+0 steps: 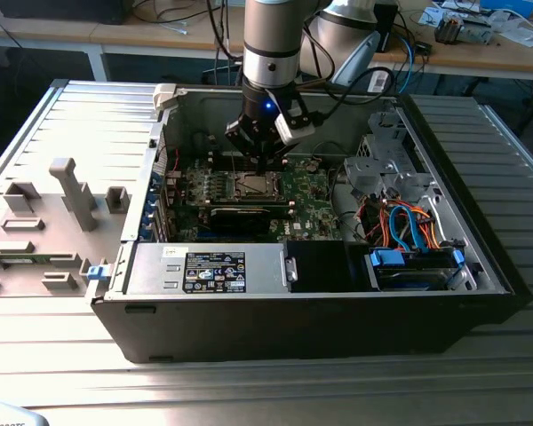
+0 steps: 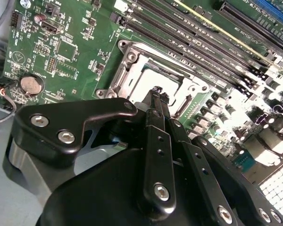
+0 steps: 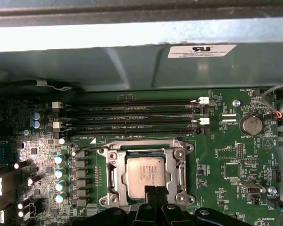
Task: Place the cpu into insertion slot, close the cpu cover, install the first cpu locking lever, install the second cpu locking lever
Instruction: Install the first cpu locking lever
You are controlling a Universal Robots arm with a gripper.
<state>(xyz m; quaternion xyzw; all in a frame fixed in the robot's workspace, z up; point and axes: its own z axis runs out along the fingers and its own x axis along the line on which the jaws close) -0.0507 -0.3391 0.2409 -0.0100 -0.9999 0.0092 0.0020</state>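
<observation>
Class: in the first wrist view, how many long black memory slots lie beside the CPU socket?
4 memory slots, stacked parallel between the socket and the case wall; none seems hidden.

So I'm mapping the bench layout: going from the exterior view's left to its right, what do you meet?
Grey plastic fixture blocks → computer case's left wall → gripper over the cpu in the insertion slot → metal drive cage → orange and blue cables.

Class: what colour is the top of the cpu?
Silvery grey metal; the cpu shows best in the first wrist view.
</observation>
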